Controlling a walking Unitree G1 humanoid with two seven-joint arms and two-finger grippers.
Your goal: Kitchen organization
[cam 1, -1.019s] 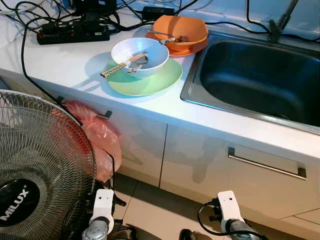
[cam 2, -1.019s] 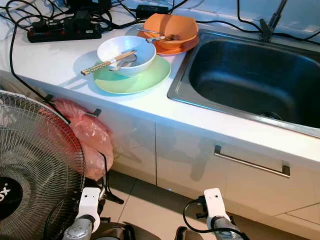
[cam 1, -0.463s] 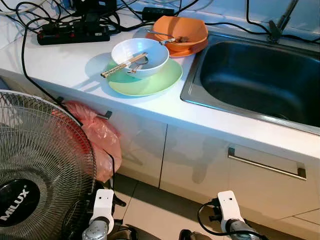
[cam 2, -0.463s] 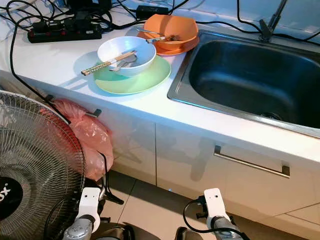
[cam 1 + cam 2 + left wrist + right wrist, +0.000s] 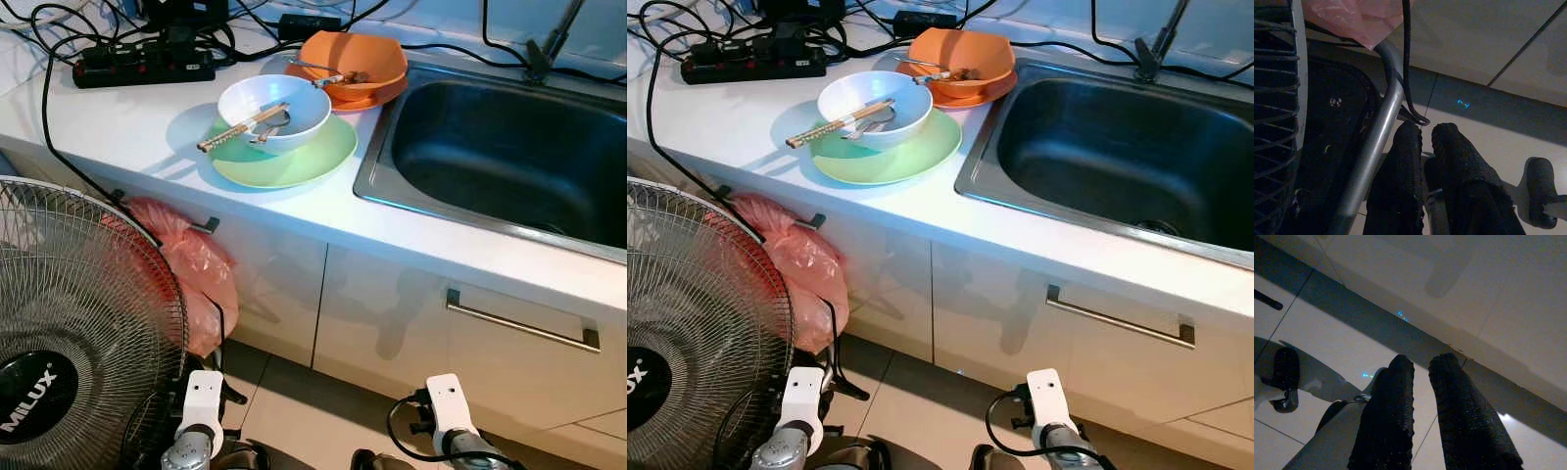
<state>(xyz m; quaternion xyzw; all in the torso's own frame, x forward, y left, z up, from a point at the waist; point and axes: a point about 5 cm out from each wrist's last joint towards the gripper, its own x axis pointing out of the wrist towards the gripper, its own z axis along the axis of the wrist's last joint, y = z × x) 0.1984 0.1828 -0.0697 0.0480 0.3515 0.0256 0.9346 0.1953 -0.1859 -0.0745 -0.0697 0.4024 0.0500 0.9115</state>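
Note:
On the white counter [image 5: 118,127] a white bowl [image 5: 290,102] holds wooden chopsticks [image 5: 242,127] and a spoon, and it rests on a light green plate [image 5: 312,162]. Behind it an orange bowl [image 5: 358,54] with a spoon sits on an orange plate. A steel sink [image 5: 509,157] lies to the right. Both arms hang low in front of the cabinets. The left gripper [image 5: 1426,128] is shut and holds nothing, close to the fan's metal stand. The right gripper [image 5: 1421,360] is shut over the floor tiles, below the cabinet base.
A large standing fan [image 5: 78,323] fills the lower left, with a pink plastic bag [image 5: 196,269] hanging on a cabinet handle behind it. A black power strip [image 5: 147,64] and cables lie at the counter's back. A drawer handle [image 5: 519,321] sits under the sink.

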